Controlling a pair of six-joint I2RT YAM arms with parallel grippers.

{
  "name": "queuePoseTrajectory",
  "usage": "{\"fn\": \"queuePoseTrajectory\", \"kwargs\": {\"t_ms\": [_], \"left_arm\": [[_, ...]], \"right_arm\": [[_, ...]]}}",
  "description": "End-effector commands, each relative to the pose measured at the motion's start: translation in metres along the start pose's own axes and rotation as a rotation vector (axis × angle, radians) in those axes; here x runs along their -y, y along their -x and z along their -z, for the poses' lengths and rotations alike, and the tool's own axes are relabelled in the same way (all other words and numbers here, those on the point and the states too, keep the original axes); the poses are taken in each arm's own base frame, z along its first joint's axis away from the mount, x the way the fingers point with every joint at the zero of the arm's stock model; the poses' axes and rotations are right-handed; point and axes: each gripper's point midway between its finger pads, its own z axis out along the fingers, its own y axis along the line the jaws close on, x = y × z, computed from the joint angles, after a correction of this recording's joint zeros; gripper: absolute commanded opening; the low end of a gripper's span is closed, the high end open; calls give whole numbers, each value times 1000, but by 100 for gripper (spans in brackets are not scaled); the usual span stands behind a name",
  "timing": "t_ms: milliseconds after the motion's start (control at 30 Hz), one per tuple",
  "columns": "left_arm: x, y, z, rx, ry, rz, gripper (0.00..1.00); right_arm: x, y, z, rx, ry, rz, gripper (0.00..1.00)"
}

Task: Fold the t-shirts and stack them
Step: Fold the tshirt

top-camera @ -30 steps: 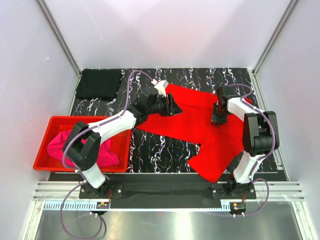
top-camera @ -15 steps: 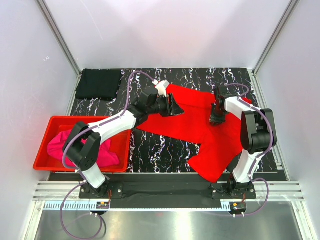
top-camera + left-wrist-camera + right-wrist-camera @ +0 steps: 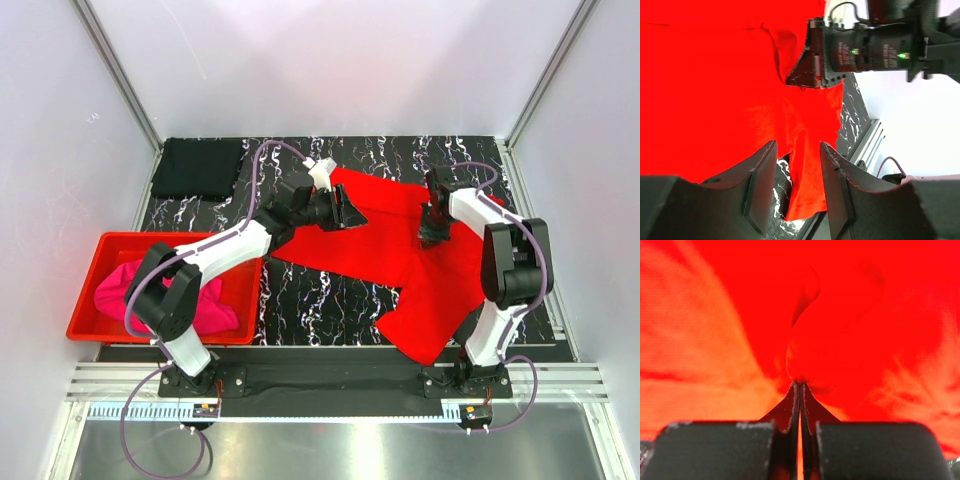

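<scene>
The right fingers (image 3: 790, 407) are pinching a fold of the red t-shirt (image 3: 400, 255); the left fingers (image 3: 760, 185) are hovering parted, empty, above it.

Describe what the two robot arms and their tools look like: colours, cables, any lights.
Both the left arm and right arm have white links with black joints, and a thin purple cable loops along each. The left tool and right tool have dark grey wedge-shaped fingers with scuffed pale edges. Two small green lights glow on the right tool's black body.
</scene>
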Motion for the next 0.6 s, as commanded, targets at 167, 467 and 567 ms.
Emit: {"fn": "queuePoseTrajectory", "kwargs": {"t_ms": [167, 467, 567], "left_arm": [[25, 21, 8, 56, -89, -23, 44], [5, 43, -3, 97, -16, -4, 44], [-1, 71, -8, 177, -13, -23, 44]], "right_arm": [[-36, 3, 51, -1, 184, -10, 0], [-23, 30, 42, 96, 145, -105, 47], [12, 72, 53, 249, 122, -274, 59]]}}
